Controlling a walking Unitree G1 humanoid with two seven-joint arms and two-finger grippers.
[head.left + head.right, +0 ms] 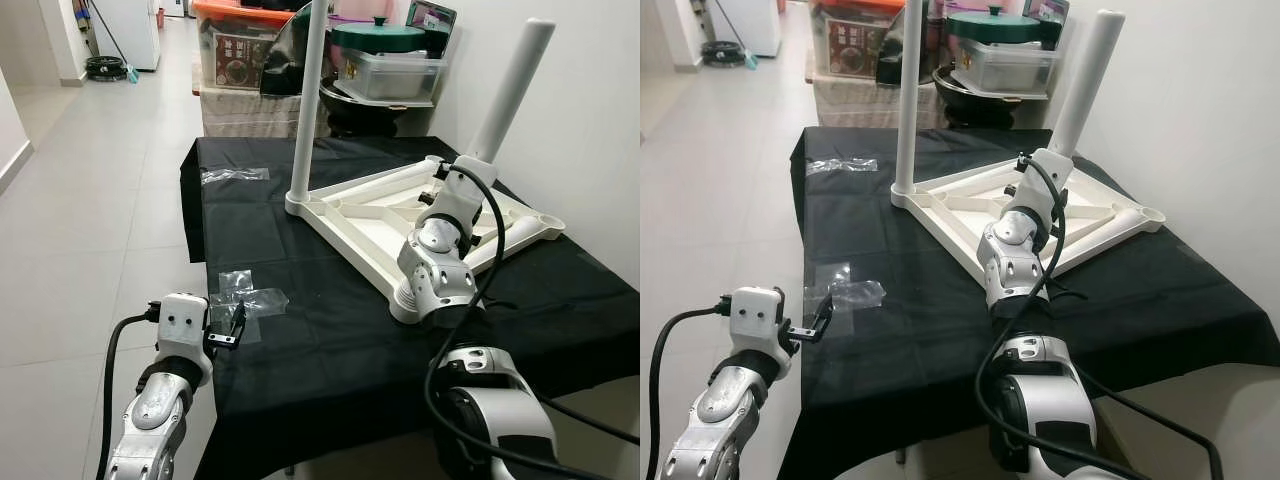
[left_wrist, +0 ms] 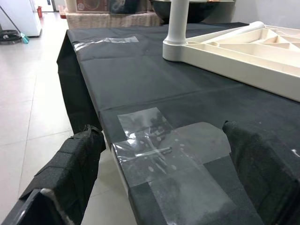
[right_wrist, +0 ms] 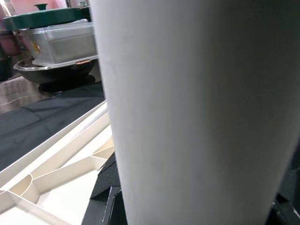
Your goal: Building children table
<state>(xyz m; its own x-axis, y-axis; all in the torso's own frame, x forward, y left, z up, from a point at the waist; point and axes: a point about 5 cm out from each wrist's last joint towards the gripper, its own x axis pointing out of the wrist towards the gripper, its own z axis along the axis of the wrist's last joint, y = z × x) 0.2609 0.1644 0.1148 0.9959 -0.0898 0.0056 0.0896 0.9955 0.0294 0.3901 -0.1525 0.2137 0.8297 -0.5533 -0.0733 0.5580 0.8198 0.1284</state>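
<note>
An upturned white children's table top lies on a black-clothed table. One white leg stands upright at its far left corner. A second leg leans at the near corner, and my right gripper is shut on it near its base. In the right wrist view this leg sits between the black fingers. A third leg lies across the frame. My left gripper hovers open at the table's front left edge, its fingers either side of strips of clear tape.
Another strip of clear tape lies at the cloth's far left. Behind the table are storage boxes and a green-lidded pot. A white wall stands close on the right. Tiled floor opens to the left.
</note>
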